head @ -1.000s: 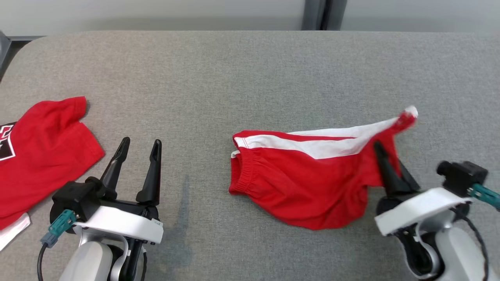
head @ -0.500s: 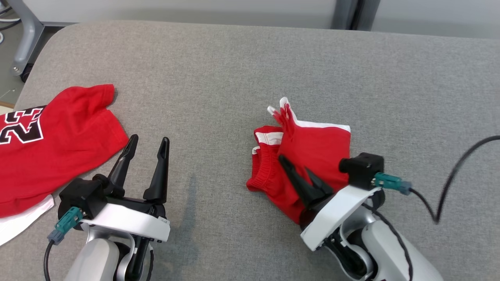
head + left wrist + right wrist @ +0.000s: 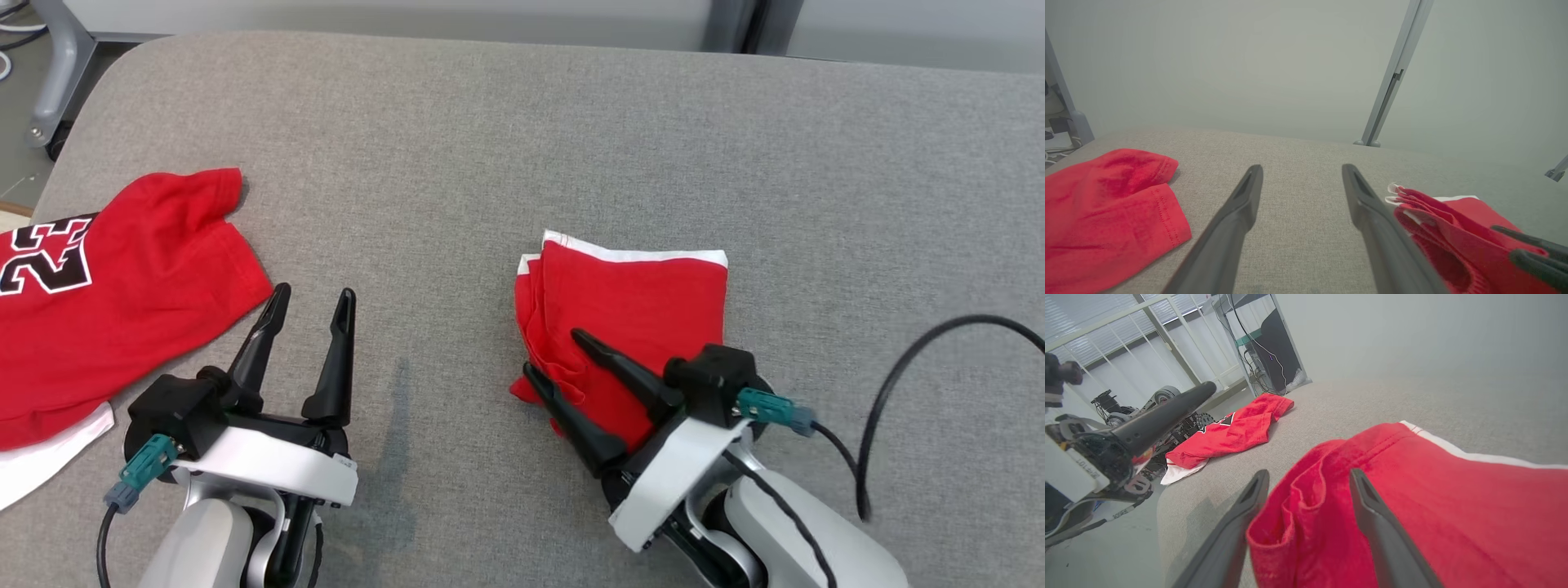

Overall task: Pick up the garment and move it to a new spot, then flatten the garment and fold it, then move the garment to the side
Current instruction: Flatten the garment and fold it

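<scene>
Garment: the red shorts (image 3: 629,310) are lying folded into a compact stack right of centre on the grey padded table (image 3: 490,147), with the white stripe along the far edge and the layered edges facing the robot's left.
Handling: judging by the soft folds, the cloth is looking light, limp and quick to come unfolded. Nothing about it is fragile, but the layers may slide apart if only the top one is pinched.
Where to grip: taking all layers together at the near left corner is looking safest for moving the stack aside.
Right gripper: the right gripper (image 3: 553,353) is standing wide open, its fingers straddling that near left corner. Cloth is bulging between them, but nothing is being pinched.
Left gripper: the left gripper (image 3: 314,290) is hovering wide open and empty over bare table, well apart from the shorts.
Surroundings: a red jersey (image 3: 122,302) with a black and white number is lying at the table's left edge, and a black cable (image 3: 898,367) is looping at the right.
</scene>
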Robot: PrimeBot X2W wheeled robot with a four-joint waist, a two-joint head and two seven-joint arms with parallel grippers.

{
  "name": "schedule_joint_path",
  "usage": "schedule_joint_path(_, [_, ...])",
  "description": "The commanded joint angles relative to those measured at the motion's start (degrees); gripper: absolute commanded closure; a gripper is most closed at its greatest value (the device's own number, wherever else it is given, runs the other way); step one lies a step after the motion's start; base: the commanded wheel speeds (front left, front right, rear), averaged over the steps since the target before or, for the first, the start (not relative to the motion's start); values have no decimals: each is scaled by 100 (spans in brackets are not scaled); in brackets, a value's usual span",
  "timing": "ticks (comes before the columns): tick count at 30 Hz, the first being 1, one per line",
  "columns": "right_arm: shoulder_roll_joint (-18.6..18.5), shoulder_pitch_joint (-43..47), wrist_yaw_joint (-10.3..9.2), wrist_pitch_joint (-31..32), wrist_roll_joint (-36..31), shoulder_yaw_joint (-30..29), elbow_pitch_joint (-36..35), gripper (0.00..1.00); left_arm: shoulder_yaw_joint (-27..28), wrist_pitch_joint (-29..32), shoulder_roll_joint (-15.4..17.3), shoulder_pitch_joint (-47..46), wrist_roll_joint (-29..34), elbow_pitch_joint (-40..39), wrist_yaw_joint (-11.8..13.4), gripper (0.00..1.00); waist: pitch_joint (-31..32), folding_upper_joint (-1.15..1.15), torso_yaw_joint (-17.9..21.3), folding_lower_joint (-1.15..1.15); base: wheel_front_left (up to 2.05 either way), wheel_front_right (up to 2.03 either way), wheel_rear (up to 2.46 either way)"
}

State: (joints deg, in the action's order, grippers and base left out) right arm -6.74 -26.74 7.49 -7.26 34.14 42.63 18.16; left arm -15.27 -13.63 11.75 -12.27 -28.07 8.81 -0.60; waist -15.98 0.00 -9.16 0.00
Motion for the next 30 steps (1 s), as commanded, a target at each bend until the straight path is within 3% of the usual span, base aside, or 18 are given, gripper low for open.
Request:
schedule_joint_path(1, [-56, -47, 2, -92, -70, -10, -50, 0, 23, -20, 22, -85, 27, 10, 22, 0, 26, 0, 21, 0, 0, 0, 0])
schedule_joint_path(7, [-231, 216, 2, -600, -209, -522, -548, 0, 14, -36, 35, 27, 23, 36, 68, 0, 187, 0, 122, 0, 0, 0, 0])
schedule_joint_path(17, [-180, 1044, 2, -783, -1301, -2637, -1520, 0, 56, -32, 144, 143, 11, 9, 167, 0, 379, 0, 235, 0, 0, 0, 0])
schedule_joint_path(24, [-199, 1856, 2, -680, -1694, -3988, -1734, 0, 105, -40, 304, 365, 82, -96, 256, 0, 610, 0, 304, 0, 0, 0, 0])
schedule_joint_path(30, [-133, 2322, 2, -517, -1769, -4344, -1807, 0, 46, 15, 429, 621, 141, -267, 278, 0, 854, 0, 393, 0, 0, 0, 0])
